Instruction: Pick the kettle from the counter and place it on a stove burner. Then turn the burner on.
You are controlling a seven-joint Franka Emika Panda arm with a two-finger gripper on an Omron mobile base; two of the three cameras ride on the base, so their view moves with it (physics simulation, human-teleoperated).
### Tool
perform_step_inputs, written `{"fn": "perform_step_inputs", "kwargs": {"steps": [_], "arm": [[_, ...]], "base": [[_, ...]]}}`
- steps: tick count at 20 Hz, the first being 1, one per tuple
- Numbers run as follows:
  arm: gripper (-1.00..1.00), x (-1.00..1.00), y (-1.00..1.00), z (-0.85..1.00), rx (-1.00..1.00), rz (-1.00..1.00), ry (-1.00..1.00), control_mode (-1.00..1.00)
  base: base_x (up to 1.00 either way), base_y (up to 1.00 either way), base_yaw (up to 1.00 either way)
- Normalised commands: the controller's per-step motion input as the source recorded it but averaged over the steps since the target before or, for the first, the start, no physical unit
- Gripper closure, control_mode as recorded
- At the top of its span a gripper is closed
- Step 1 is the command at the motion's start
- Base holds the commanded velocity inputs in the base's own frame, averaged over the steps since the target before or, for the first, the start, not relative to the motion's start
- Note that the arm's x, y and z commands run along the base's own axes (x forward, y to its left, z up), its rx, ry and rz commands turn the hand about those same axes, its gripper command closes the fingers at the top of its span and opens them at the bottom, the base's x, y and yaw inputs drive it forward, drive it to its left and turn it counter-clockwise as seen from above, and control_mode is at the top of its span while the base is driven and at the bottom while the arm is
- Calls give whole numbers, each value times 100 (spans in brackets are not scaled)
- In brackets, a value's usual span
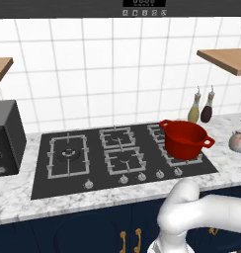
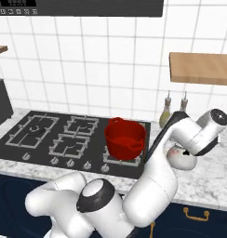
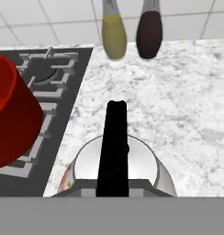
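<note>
The small silver kettle [image 3: 141, 167] with reddish markings sits on the speckled marble counter [image 3: 178, 105], right of the cooktop. In the hand view it lies directly below me, and its black arched handle [image 3: 114, 147] runs up the middle. My gripper [image 3: 114, 187] is down on that handle with a finger pressed against each side, shut on it. In the right base view my hand [image 2: 203, 135] hides only the top of the kettle [image 2: 179, 159]. The kettle [image 1: 238, 141] also shows at the right edge of the left base view. The largest burner [image 1: 68, 154] is at the cooktop's far left, bare.
A red two-handled pot [image 1: 185, 138] stands on the cooktop's right burners, close to the left of the kettle. Two bottles [image 3: 114, 32] [image 3: 149, 30] stand at the wall behind the kettle. The knobs [image 1: 123, 179] line the cooktop's front edge. A dark appliance [image 1: 6, 138] is far left.
</note>
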Motion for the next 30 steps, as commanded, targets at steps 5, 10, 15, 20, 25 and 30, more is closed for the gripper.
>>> {"fn": "perform_step_inputs", "kwargs": {"steps": [5, 10, 15, 20, 25, 30], "arm": [[100, -58, 69, 91, 1, 0, -65, -100], [100, -3, 100, 91, 0, 0, -57, -100], [100, 0, 100, 93, 0, 0, -45, -100], [100, 7, 100, 77, 0, 0, -19, -100], [100, 43, 100, 3, -2, 0, 7, -100], [100, 49, 100, 0, 0, 0, 13, -100]], "base": [[0, 0, 0], [0, 0, 0], [0, 0, 0], [0, 0, 0], [0, 0, 0], [0, 0, 0]]}}
